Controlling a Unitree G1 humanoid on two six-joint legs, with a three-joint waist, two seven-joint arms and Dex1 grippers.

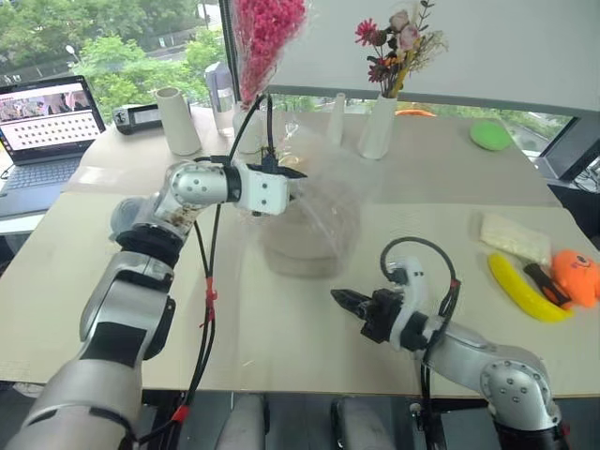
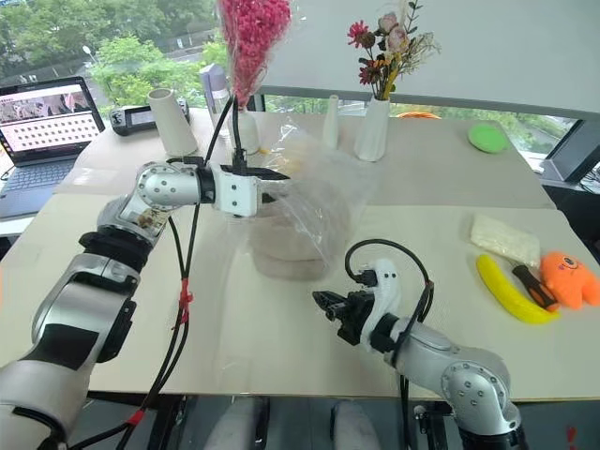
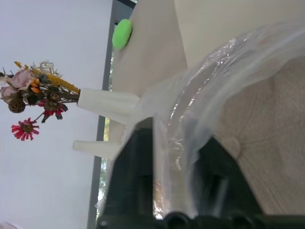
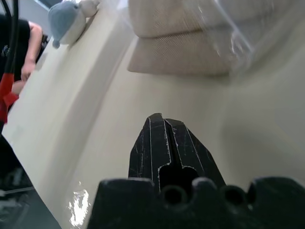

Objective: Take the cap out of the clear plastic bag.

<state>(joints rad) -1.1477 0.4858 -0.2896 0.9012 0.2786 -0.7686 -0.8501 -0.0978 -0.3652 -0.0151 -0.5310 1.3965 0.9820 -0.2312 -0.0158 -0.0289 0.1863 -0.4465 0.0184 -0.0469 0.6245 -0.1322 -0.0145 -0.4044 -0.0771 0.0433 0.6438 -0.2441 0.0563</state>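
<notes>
Closing on the thin film at the top of the clear plastic bag [image 1: 323, 202], the left gripper [image 1: 292, 174] has its two black fingers [image 3: 136, 176] still apart around a fold of the plastic, which runs up between them in the left wrist view. The bag stands crumpled near the middle of the pale table [image 1: 309, 328], and the cap [image 1: 305, 246] sits inside it, resting on the tabletop with its brownish-grey fabric showing through the creased plastic. The right gripper [image 1: 339, 298] hovers low over the table in front of the bag and a little to the right, pointing toward the cap's near edge; its fingers [image 4: 164, 143] are pressed together with nothing between them, clear of both bag and cap. Behind the bag stand a white vase [image 1: 377, 127] of mixed flowers and a spray of pink dried flowers [image 1: 267, 33]. A laptop [image 1: 47, 131] lies open at the far left, and a banana [image 1: 523, 289] and an orange toy [image 1: 577, 277] lie at the right edge. A small blue-grey soft toy [image 4: 71, 21] sits further along the table beyond the cap.
</notes>
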